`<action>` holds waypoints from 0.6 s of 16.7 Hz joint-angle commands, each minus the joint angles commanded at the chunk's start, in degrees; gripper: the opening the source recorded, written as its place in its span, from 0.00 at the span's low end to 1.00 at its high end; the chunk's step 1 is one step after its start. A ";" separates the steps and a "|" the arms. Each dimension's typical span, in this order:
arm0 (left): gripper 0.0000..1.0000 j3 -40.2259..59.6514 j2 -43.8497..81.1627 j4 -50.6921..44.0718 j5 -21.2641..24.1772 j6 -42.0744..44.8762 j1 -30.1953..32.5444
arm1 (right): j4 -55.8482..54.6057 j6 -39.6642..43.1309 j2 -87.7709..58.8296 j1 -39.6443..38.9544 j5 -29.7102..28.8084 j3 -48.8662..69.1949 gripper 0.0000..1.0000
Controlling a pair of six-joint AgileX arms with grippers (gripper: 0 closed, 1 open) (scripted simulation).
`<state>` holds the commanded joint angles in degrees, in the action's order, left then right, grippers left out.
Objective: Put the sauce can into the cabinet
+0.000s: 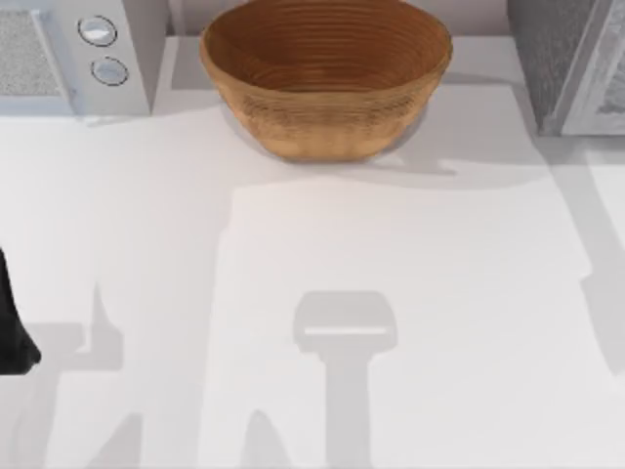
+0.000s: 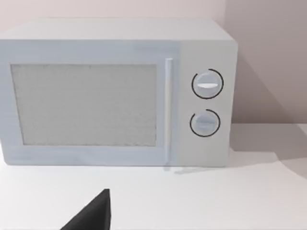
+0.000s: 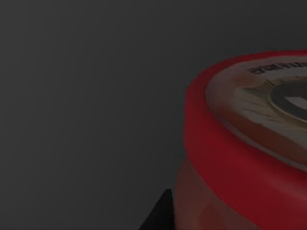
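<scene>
White table (image 1: 410, 293), ribbed woven basket (image 1: 325, 78)

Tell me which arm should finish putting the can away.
The right. Its wrist view sits close against the sauce can, with dark grey surroundings. The left arm waits at the table's left edge, facing the microwave, far from the cabinet.

table (image 1: 410, 293) white | basket (image 1: 325, 83) tan-brown, ribbed weave | microwave (image 2: 115, 91) pale bluish-white, speckled grey door window, white knobs | cabinet (image 1: 562, 59) dark grey speckled, pale grey door frame | sauce can (image 3: 240, 158) red, cream-and-dark printed top
</scene>
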<state>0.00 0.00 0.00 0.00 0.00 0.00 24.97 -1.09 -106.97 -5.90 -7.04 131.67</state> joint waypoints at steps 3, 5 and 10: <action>1.00 0.00 0.00 0.00 0.00 0.00 0.00 | 0.00 0.00 0.00 0.00 0.00 0.00 0.75; 1.00 0.00 0.00 0.00 0.00 0.00 0.00 | 0.00 0.00 0.00 0.00 0.00 0.00 0.90; 1.00 0.00 0.00 0.00 0.00 0.00 0.00 | 0.00 0.00 0.00 0.00 0.00 0.00 1.00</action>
<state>0.00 0.00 0.00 0.00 0.00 0.00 24.97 -1.09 -106.97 -5.90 -7.04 131.67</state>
